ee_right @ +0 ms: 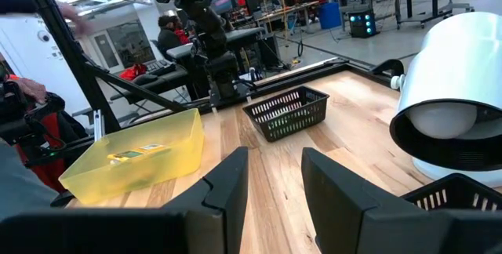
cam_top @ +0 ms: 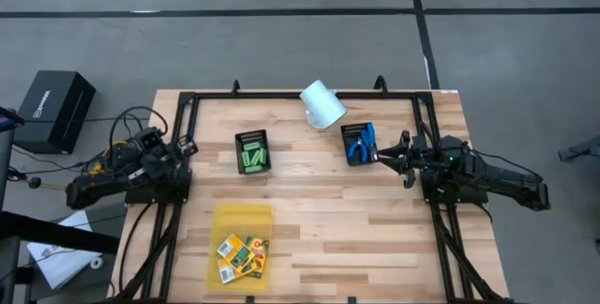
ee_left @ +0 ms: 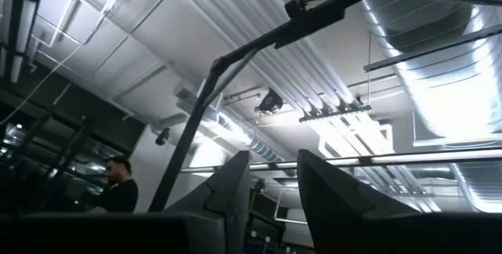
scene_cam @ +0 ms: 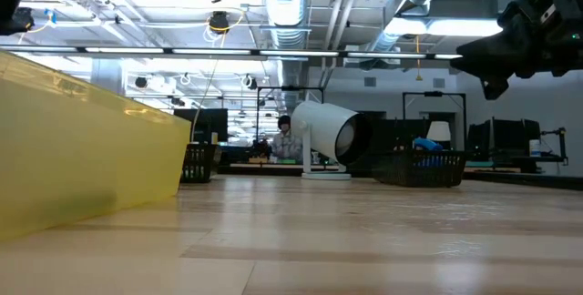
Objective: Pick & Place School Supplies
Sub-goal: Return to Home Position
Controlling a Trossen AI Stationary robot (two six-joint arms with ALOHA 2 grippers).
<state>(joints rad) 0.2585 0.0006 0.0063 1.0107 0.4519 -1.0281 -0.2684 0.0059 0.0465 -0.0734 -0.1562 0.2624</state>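
Note:
Small orange-yellow boxes (cam_top: pixel 242 255) lie in the near part of a yellow tray (cam_top: pixel 242 218). Light-green oblong pieces (cam_top: pixel 252 159) fill a black mesh tray (cam_top: pixel 251 138). Blue-handled tools (cam_top: pixel 359 144) lie in a second black mesh tray (cam_top: pixel 352 131). My right gripper (cam_top: pixel 382 155) is level and open just right of that tray, nothing between its fingers (ee_right: pixel 227 183). At the table's left edge my left gripper (cam_top: pixel 185 144) is drawn back over its base. It tilts up toward the ceiling, open and empty (ee_left: pixel 273 156).
A white lamp with a cylindrical head stands near the table's far edge, its open end showing in the right wrist view (ee_right: pixel 451 125). A black frame (cam_top: pixel 305 94) rims the wooden table. A black box (cam_top: pixel 54 107) sits on the floor at the left. People sit at benches beyond the table (ee_right: pixel 169 30).

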